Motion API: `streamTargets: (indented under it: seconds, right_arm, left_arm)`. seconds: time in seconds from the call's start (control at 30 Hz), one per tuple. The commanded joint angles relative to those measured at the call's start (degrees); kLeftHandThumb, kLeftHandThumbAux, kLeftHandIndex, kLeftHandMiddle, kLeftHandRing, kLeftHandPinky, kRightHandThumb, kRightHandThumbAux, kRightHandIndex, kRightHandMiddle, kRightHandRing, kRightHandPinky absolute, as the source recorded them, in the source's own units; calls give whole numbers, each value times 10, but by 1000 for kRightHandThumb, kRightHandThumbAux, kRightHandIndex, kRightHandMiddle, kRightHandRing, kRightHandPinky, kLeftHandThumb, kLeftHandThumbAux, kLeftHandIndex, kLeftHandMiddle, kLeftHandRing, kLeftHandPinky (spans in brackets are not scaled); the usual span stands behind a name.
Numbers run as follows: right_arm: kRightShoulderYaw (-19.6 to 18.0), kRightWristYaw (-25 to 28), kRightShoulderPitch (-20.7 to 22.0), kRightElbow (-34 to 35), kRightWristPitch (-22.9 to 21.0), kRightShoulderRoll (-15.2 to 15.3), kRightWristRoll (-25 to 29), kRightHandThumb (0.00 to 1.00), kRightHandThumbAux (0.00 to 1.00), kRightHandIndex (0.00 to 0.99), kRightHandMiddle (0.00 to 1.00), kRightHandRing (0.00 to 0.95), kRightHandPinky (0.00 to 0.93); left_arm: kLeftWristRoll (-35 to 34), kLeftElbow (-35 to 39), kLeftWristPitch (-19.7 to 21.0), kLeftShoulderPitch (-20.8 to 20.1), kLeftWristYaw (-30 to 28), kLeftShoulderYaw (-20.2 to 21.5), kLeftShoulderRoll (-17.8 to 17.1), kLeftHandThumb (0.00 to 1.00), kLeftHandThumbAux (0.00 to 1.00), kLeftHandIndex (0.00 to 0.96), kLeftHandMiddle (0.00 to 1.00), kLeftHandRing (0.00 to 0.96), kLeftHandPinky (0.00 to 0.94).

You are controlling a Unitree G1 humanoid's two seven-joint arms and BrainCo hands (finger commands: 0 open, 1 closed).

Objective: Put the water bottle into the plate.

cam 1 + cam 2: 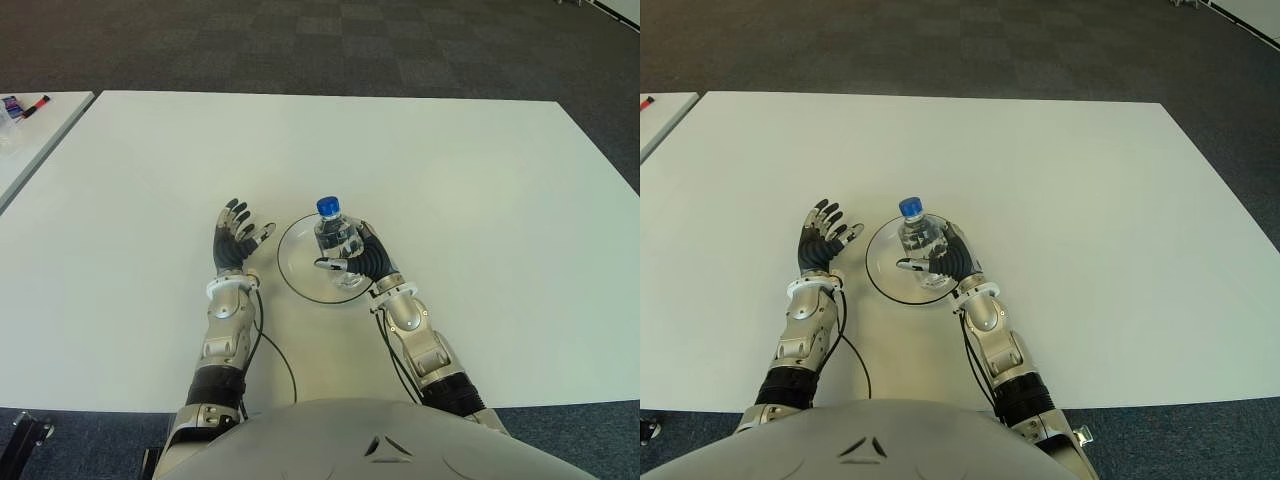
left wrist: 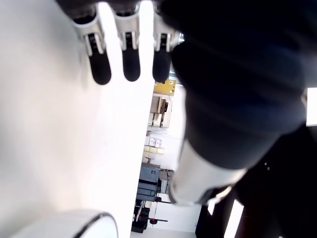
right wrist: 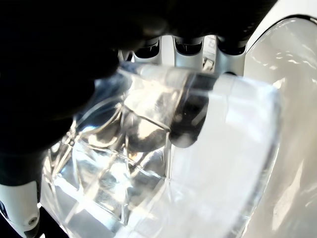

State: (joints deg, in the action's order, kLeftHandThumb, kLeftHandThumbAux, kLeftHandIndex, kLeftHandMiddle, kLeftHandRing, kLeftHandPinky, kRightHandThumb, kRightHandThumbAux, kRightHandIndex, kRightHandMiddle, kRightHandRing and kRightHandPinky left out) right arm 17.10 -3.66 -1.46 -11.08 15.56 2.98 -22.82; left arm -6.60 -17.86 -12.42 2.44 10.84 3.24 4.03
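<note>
A clear water bottle (image 1: 338, 240) with a blue cap (image 1: 328, 207) stands upright over the round white plate (image 1: 295, 262) on the white table (image 1: 450, 180). My right hand (image 1: 358, 258) is shut on the bottle from its right side, fingers wrapped around the body. In the right wrist view the bottle (image 3: 163, 163) fills the picture with fingers (image 3: 185, 119) seen through it. Whether the bottle's base touches the plate I cannot tell. My left hand (image 1: 236, 238) shows just left of the plate, fingers spread and holding nothing.
A second white table (image 1: 30, 130) stands at the far left with a red and black pen (image 1: 35, 104) on it. Dark carpet (image 1: 320, 40) lies beyond the table's far edge. A black cable (image 1: 275, 350) runs along my left forearm.
</note>
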Motion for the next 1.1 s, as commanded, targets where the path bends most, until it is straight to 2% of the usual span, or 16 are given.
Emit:
streamTargets:
  seconds: [0.03,0.83,1.1]
  right_arm:
    - [1,-10,12,-10,6,-1,-2,856,678,399,532,870,839]
    - [10,-13,33,-49,6,6,-9,857,676,402,537,872,840]
    - [22,-59,44,-63,7,8,-54,859,675,405,538,874,846]
  left_arm:
    - [3,1,14,6,8,-6,33,32,998,149,177,163,195]
    - [7,10,12,11,21,-13,38,118,998,182,199,172,189]
    - [11,12,15,12,26,-18,37,118,998,174,190,165,182]
